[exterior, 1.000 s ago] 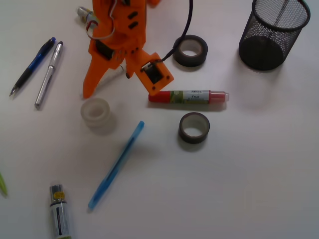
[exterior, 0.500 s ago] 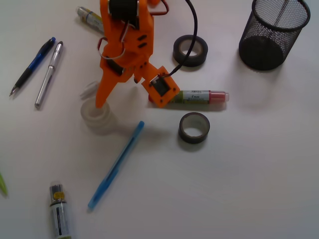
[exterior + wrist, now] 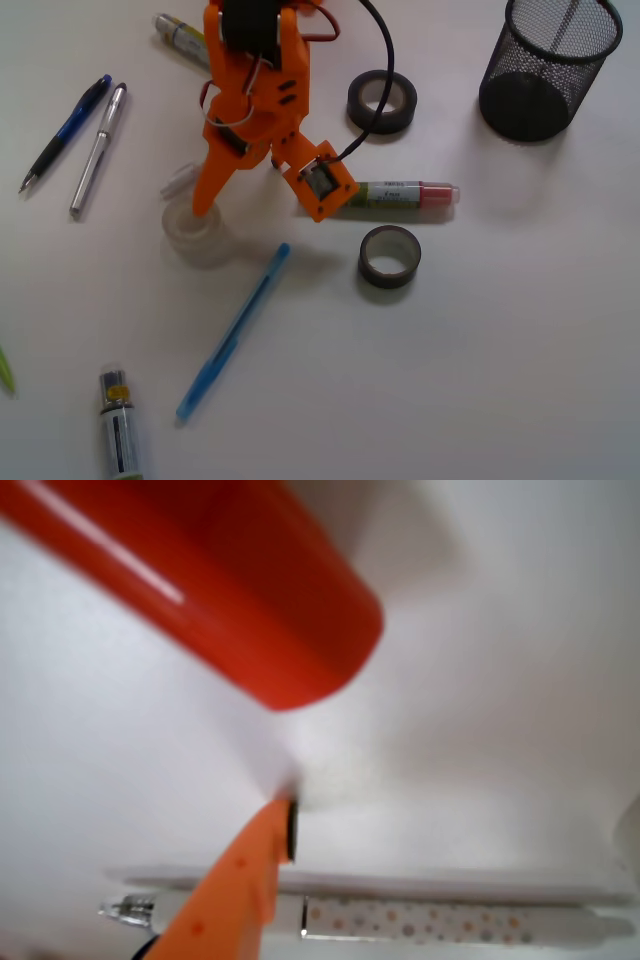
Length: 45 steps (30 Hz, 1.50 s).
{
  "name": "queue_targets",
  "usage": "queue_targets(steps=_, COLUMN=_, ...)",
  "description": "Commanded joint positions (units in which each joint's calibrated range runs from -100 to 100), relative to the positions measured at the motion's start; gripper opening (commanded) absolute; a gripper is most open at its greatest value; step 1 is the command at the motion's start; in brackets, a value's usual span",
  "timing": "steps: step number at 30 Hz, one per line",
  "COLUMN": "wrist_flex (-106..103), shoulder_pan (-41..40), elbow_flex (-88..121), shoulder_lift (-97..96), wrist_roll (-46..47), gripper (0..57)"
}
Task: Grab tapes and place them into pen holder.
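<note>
End effector (image 3: 250,195) lower than before, one fingertip (image 3: 204,203) at the whitish tape (image 3: 195,232) rim, jaws apart.

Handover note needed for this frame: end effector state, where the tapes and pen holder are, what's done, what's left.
End effector: open, empty, its long finger tip at the rim of the translucent tape; no grasp yet.
Dark tape near the cable: on the table, upper middle.
Second dark tape: on the table just below the red-capped marker.
Pen holder: upright, top right; no tape visible inside.
Done: nothing placed.
Left: grasp the translucent tape, carry it to the holder, then both dark tapes.
</note>
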<state>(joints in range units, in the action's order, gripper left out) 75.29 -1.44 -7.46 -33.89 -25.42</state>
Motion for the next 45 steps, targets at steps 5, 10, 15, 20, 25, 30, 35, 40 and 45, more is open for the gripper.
queue_targets(steps=5, wrist_flex=3.45, shoulder_pan=0.28, elbow_flex=-0.15, shoulder_lift=-0.67, wrist_roll=-1.42, gripper=21.2)
queue_targets(steps=10, wrist_flex=3.19, shoulder_pan=-0.46, elbow_flex=-0.15, shoulder_lift=-0.67, wrist_roll=-1.27, gripper=0.0)
queue_targets(steps=15, wrist_flex=3.54, shoulder_pan=-0.39, elbow_flex=-0.15, shoulder_lift=-0.58, wrist_roll=-1.22, gripper=0.2)
queue_targets(steps=20, wrist_flex=4.15, shoulder_pan=-0.39, elbow_flex=-2.6, shoulder_lift=-0.5, wrist_roll=0.15, gripper=0.2)
queue_targets(steps=25, wrist_flex=16.13, shoulder_pan=-0.76, elbow_flex=-15.64, shoulder_lift=5.45, wrist_roll=2.59, gripper=0.2)
queue_targets(steps=30, wrist_flex=23.83, shoulder_pan=-4.5, elbow_flex=-32.76, shoulder_lift=17.27, wrist_roll=6.54, gripper=0.2)
queue_targets(steps=35, wrist_flex=24.1, shoulder_pan=-13.92, elbow_flex=-35.12, shoulder_lift=28.4, wrist_roll=8.45, gripper=0.2)
queue_targets(steps=40, wrist_flex=23.22, shoulder_pan=-27.53, elbow_flex=-22.16, shoulder_lift=38.35, wrist_roll=-0.05, gripper=0.3)
queue_targets(steps=45, wrist_flex=8.79, shoulder_pan=-40.02, elbow_flex=-6.76, shoulder_lift=44.13, wrist_roll=-9.23, gripper=0.3)
